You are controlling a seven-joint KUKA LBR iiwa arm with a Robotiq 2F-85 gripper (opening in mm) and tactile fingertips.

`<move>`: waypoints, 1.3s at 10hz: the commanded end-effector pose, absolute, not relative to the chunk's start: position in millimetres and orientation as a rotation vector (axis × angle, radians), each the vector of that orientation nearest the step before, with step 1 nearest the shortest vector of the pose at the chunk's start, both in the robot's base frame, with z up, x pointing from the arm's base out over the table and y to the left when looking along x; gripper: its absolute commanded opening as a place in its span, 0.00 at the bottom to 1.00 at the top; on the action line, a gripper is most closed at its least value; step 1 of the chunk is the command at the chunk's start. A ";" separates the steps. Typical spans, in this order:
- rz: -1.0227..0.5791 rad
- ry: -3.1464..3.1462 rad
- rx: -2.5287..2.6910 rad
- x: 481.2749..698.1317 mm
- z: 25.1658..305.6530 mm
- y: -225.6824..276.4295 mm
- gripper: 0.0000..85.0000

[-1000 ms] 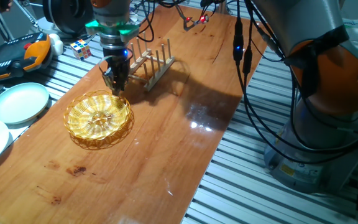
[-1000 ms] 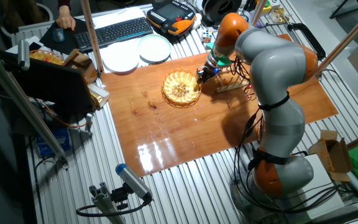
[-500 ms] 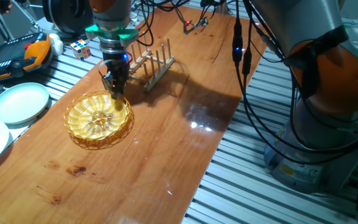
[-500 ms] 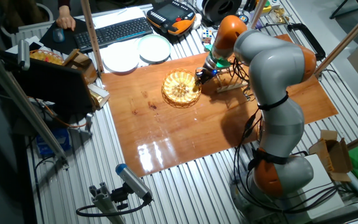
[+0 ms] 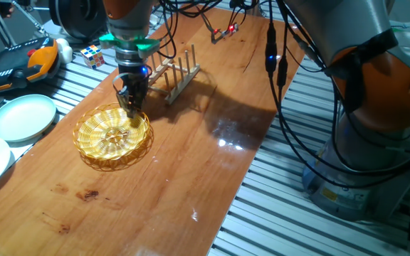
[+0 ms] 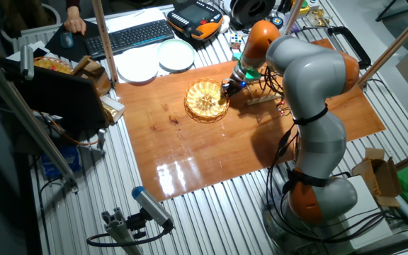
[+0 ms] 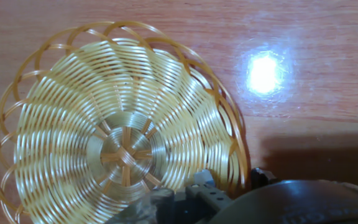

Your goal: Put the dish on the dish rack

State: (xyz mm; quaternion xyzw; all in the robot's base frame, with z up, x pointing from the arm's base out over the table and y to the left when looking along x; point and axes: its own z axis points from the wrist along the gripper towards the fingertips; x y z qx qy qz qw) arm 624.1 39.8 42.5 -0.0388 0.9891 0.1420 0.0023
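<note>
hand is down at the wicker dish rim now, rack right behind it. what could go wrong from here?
1. The hand straddles the dish at its looped, open-weave rim on the rack side; a finger could slip through a loop or pinch thin wire, so the grip may be weak.
2. Held at one edge, the dish may tilt or swing when lifted.
3. The dish rack stands close behind the hand; the dish could catch its pegs on the way over.

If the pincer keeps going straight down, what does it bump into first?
Probably the rim of the dish: the pincer points down over its rack-side edge, one finger on each side. The table lies just below.
</note>
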 end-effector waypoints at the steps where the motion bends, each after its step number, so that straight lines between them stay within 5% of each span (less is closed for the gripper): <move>1: 0.451 3.102 -0.120 624.2 41.8 40.3 0.47; 13: 0.478 3.093 -0.094 626.1 35.7 51.4 0.47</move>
